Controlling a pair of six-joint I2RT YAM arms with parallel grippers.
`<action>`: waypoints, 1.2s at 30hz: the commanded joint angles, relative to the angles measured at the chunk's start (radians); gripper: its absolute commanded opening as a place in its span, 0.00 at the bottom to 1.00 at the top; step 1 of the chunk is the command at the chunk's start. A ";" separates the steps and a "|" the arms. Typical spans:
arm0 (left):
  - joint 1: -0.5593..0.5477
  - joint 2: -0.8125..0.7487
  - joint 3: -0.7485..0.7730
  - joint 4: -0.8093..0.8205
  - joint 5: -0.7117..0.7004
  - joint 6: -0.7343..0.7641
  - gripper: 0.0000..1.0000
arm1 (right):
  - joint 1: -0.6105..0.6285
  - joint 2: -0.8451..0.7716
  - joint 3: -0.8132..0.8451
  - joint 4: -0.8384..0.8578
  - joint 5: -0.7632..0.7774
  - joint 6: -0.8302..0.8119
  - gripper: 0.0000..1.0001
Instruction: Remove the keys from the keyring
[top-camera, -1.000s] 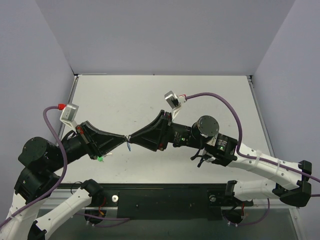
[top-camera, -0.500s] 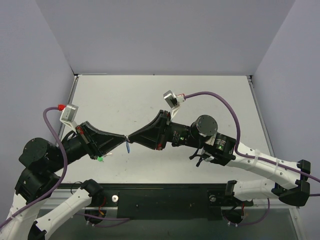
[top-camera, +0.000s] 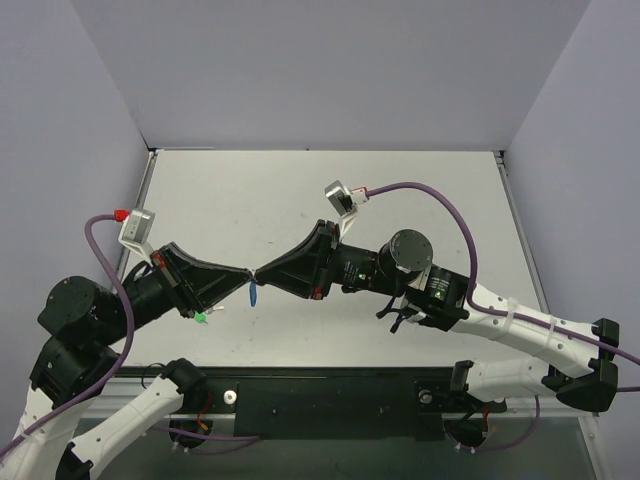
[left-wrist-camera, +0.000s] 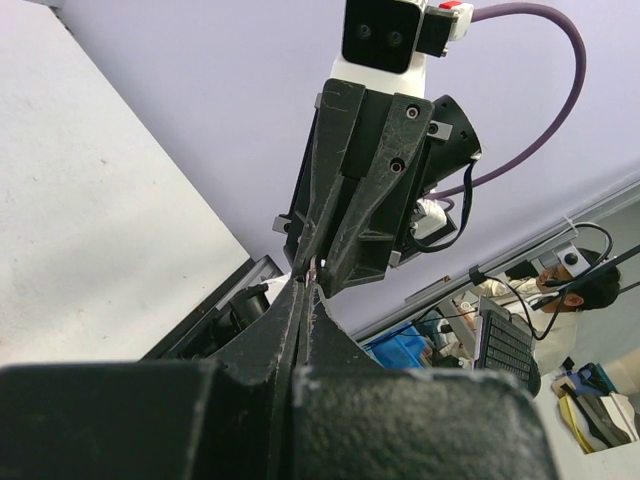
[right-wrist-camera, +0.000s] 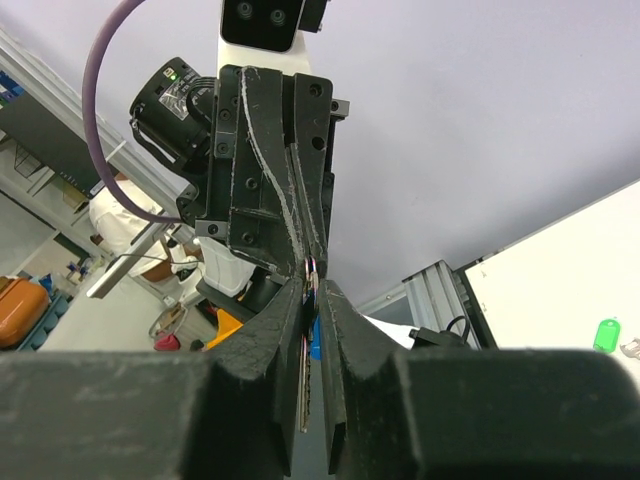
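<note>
Keyring (top-camera: 252, 294) between the two tools' tips

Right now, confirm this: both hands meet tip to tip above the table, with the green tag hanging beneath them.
Wrong colour. In the top external view the left hand and right hand meet tip to tip above the table, but it is the blue tag that hangs beneath them.

Nothing legible anywhere I look, right arm's camera housing (left-wrist-camera: 390, 35) above its jaws bare of lettering, left arm's camera housing (right-wrist-camera: 262, 22) equally plain, workshop clutter (left-wrist-camera: 520, 345) beyond the jaws too blurred to read
</note>
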 joint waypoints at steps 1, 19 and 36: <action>0.003 -0.006 -0.007 0.063 -0.014 -0.014 0.00 | -0.002 0.004 0.049 0.073 -0.020 -0.004 0.08; 0.002 0.063 0.122 -0.182 0.051 0.140 0.00 | 0.005 -0.054 0.025 -0.074 -0.057 -0.060 0.00; 0.002 0.179 0.223 -0.331 0.336 0.240 0.00 | 0.024 -0.122 -0.029 -0.286 -0.123 -0.118 0.00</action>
